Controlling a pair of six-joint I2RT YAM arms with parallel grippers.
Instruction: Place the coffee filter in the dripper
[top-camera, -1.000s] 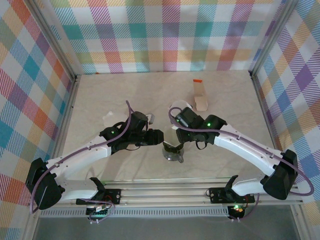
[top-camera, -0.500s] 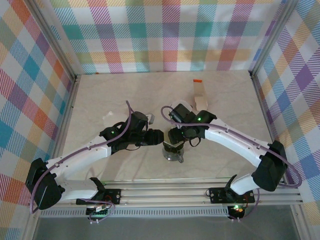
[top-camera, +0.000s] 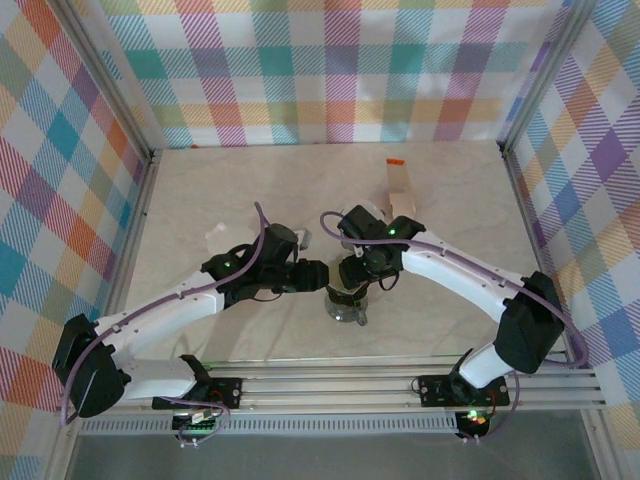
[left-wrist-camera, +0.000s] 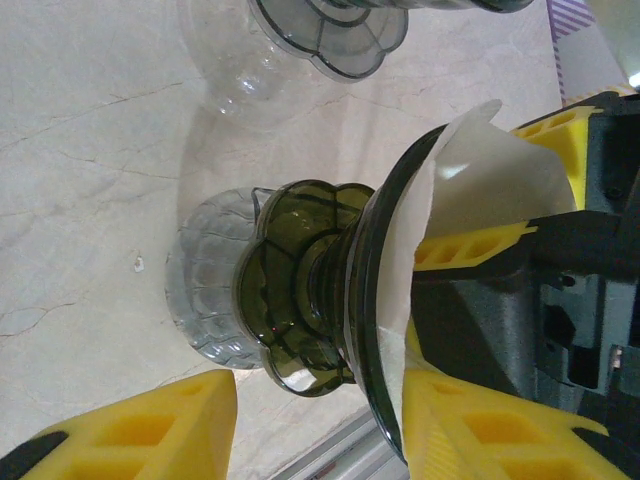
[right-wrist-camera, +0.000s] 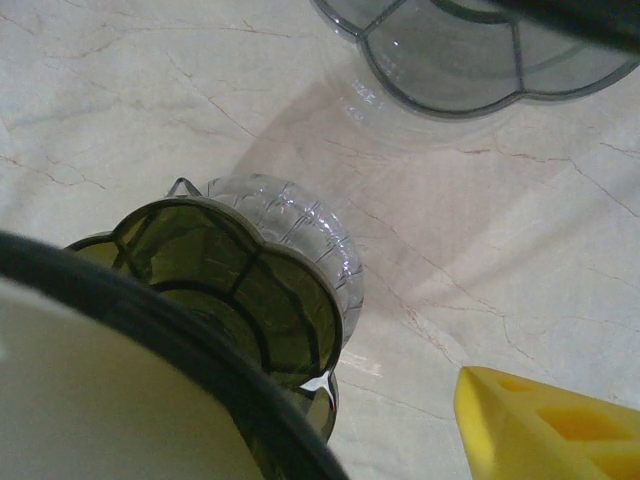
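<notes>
A smoky dark dripper (top-camera: 345, 299) stands on a ribbed glass server (top-camera: 346, 314) near the table's front middle. In the left wrist view the white coffee filter (left-wrist-camera: 480, 170) sits in the dripper's (left-wrist-camera: 300, 300) cone, its top edge sticking out past the rim. My right gripper (top-camera: 353, 272) hovers over the dripper, open, and its yellow fingers (left-wrist-camera: 470, 245) straddle the filter's upper edge. One right finger (right-wrist-camera: 545, 430) hangs outside the rim, well clear of it. My left gripper (top-camera: 322, 278) is open at the dripper's left side, with the rim between its fingers (left-wrist-camera: 130, 430).
A small cardboard box (top-camera: 401, 190) with an orange top stands at the back right. A white object (top-camera: 215, 238) lies at the left, beyond my left arm. The metal rail (top-camera: 340, 385) runs along the near edge.
My right gripper has come down lower over the dripper. The left arm and the dripper have stayed where they were.
</notes>
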